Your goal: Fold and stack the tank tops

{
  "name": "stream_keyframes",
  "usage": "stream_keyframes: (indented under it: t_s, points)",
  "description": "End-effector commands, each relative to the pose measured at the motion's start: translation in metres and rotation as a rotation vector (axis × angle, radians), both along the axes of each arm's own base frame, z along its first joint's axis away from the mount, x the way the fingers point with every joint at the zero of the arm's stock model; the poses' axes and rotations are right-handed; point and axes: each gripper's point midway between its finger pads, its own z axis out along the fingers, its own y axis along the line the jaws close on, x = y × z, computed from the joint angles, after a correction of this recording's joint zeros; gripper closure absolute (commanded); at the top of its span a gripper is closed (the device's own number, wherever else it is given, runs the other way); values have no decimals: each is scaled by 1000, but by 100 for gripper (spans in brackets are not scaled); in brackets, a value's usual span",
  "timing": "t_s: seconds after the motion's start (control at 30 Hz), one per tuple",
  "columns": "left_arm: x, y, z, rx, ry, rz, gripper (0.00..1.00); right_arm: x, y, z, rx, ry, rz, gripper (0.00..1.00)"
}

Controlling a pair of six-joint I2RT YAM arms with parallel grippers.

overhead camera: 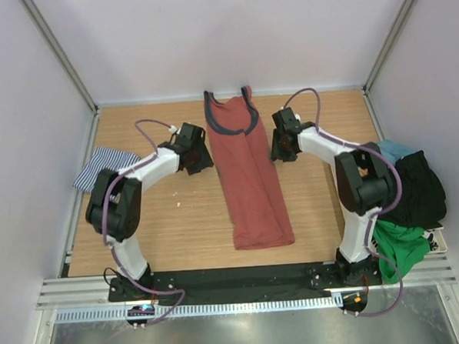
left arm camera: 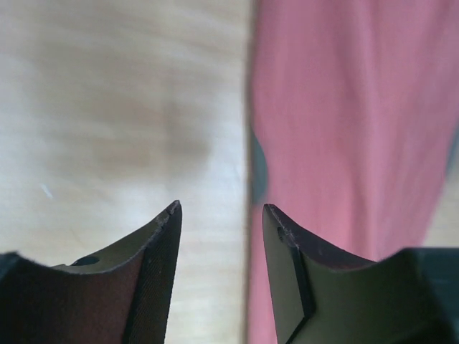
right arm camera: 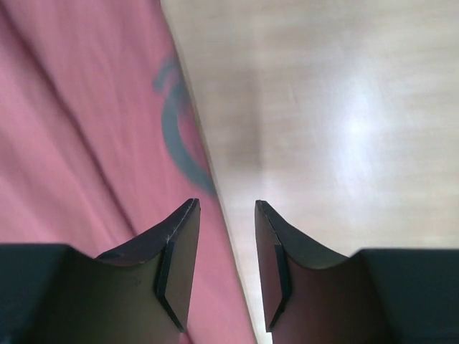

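Status, left to right:

- Striped tank top (overhead camera: 104,164): at the far left edge of the table (overhead camera: 178,221), flat in a small, neat rectangle. Looks folded to me. Nothing is touching it.
- Left gripper (left arm camera: 221,208): fingers spread, nothing between them. It hovers over the left edge of the red top, up near the armhole trim. One finger is over bare wood, the other over cloth. No pinch.
- Rust-red tank top (overhead camera: 251,178): centre of the table, flat, a long narrow strip with the neck at the far end and the hem toward the arm bases. There's a crease down the middle, so I'd judge the lengthwise fold is in. It's at full length, so the crosswise fold is not done.
- Right gripper (right arm camera: 226,203): mirror of the left. Fingers spread and empty, straddling the right edge of the red top beside the dark trim curve.
- Pile of other clothes (overhead camera: 412,197), black, teal and green, sits at the far right edge. Not in play.

Estimate: over halfway. Left to do: fold the red top end to end, then put 1 on the other. The 2 tops are well apart, so no stack yet. Both grippers are beside the middle of the red top's length.
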Motion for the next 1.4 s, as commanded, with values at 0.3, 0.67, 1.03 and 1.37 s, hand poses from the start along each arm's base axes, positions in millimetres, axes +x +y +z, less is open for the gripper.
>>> stream_keyframes:
  t_s: [0.3, 0.67, 1.03, 1.37]
  points:
    - [-77, -64, 19, -79, -58, -57, 48, -97, -12, 17, 68, -27, 24, 55]
    - [-66, -71, -18, 6, -5, -51, 60, -144, -5, -1, 90, 31, 67, 52]
    - [-44, -29, -23, 23, 17, 0, 100, -163, 8, -9, 83, 55, 104, 52]
    - [-50, -22, -13, -7, 43, -62, 61, -179, 34, -8, 118, 55, 138, 52]
